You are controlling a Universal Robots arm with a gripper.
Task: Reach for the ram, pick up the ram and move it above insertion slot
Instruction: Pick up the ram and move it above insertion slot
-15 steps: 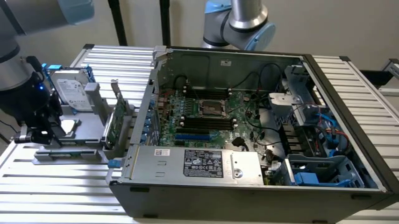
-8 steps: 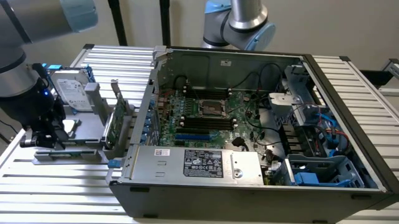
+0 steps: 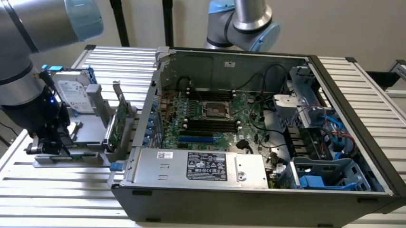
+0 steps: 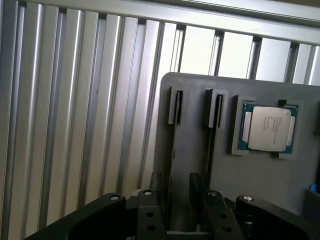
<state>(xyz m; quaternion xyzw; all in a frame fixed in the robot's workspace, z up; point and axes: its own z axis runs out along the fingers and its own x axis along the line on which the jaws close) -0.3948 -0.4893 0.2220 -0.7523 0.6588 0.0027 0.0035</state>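
Observation:
My gripper (image 3: 49, 145) hangs low over a grey holder tray (image 3: 89, 126) at the exterior view's left, outside the computer case. In the wrist view the gripper (image 4: 182, 220) is open, its two black fingers (image 4: 149, 212) standing apart over a pair of slotted posts (image 4: 177, 106) on the tray. A thin dark edge (image 4: 212, 155) runs between two of these posts; I cannot tell whether it is the ram. This edge sits between the fingers. Long black insertion slots (image 3: 210, 125) lie side by side on the motherboard inside the case.
A processor chip (image 4: 267, 127) rests in a recess of the tray. A hard drive (image 3: 73, 95) and an upright green card with a metal bracket (image 3: 119, 122) stand on the holder. The square CPU socket (image 3: 214, 110), a blue slot (image 3: 197, 140) and the power supply (image 3: 203, 166) are in the case.

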